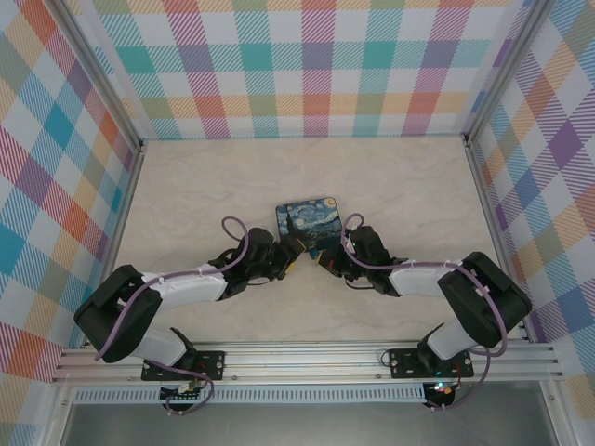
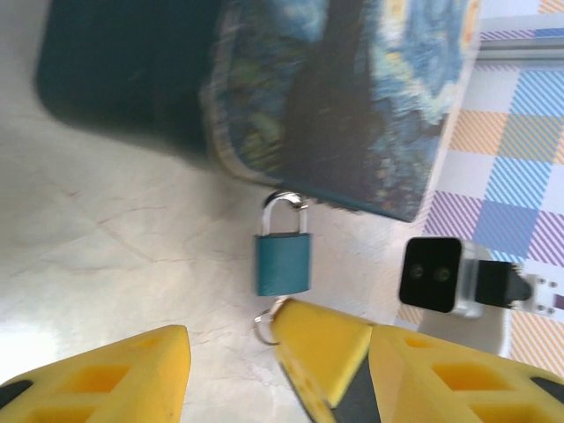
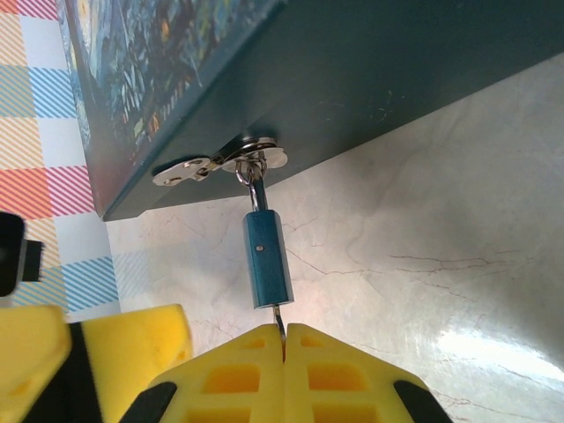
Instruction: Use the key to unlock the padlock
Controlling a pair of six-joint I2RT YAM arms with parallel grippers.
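Directly ahead of the right gripper (image 3: 284, 342), the tiny teal-blue padlock (image 3: 267, 260) hangs by its thin silver shackle from the metal hasp (image 3: 220, 163) of the blue-and-yellow painted rectangular tin (image 3: 370, 70). That gripper pinches the thin metal key (image 3: 279, 319), which reaches up to the padlock's near end. The left gripper (image 2: 278, 352) is spread wide, with the padlock just beyond its fingertips, above the pale marbled table (image 2: 106, 256).

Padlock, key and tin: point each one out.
padlock (image 3: 267, 264): right wrist view, on the teal body.
key (image 3: 278, 319): right wrist view, on the thin metal sliver under the padlock.
tin (image 3: 397, 70): right wrist view, on its dark side wall.
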